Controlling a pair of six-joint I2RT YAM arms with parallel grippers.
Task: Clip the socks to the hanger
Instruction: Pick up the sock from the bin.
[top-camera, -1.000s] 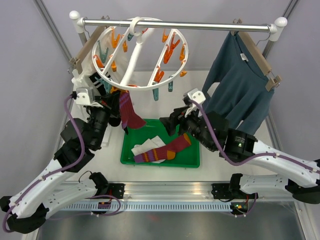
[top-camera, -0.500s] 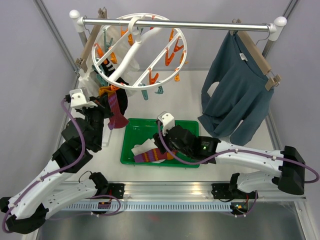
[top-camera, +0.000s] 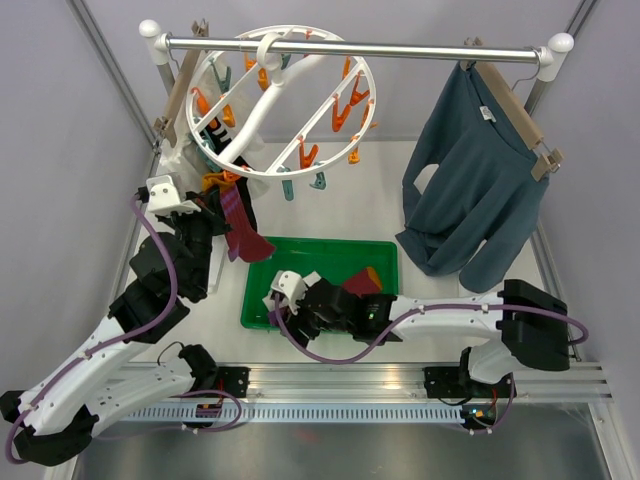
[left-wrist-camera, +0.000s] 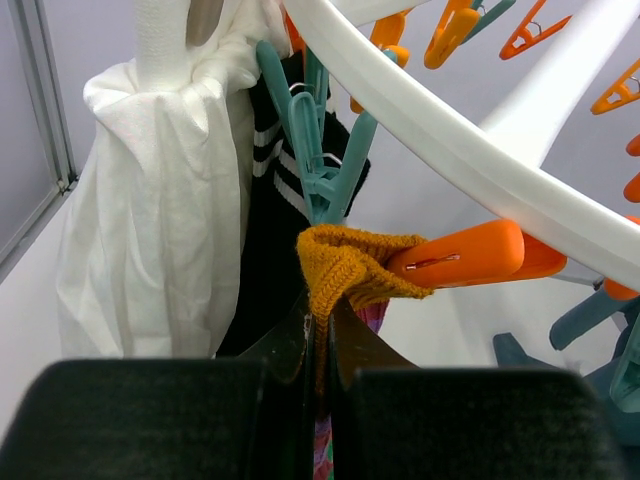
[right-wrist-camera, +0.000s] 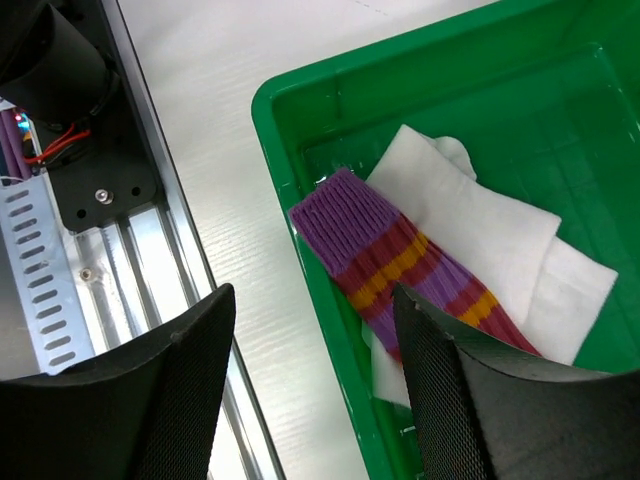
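A round white hanger (top-camera: 258, 115) hangs tilted from a rail at 11 o'clock in the overhead view. The left hand (top-camera: 213, 207) sits just below the ring's lower edge, at about 7 o'clock from it. Seen from the left wrist, the left hand (left-wrist-camera: 318, 335) is pinched shut on a maroon-and-orange sock (left-wrist-camera: 345, 265). Its mustard cuff rises straight out of the fingers at 12 o'clock. An orange clip (left-wrist-camera: 470, 258) on the ring bites the same cuff from 3 o'clock. Directly above, a teal clip (left-wrist-camera: 320, 150) holds a black striped sock (left-wrist-camera: 270, 230), with a white garment (left-wrist-camera: 150, 220) beside it at 9 o'clock.

On the table (top-camera: 370, 190), a green tray (top-camera: 330, 248) lies at the centre. The right hand (top-camera: 300, 300) hangs over the tray's 7 o'clock corner. From the right wrist, the right hand (right-wrist-camera: 310, 390) is spread wide and holds nothing. A purple-banded sock (right-wrist-camera: 400, 265) lies in the tray at 1 o'clock from the fingers, resting on a folded white sock (right-wrist-camera: 480, 220).

Half a second earlier the right hand was over the middle of the tray. A second ago it was raised near the hanger's 4 o'clock side. The ring hung flatter then, and has since tipped up on its right side.
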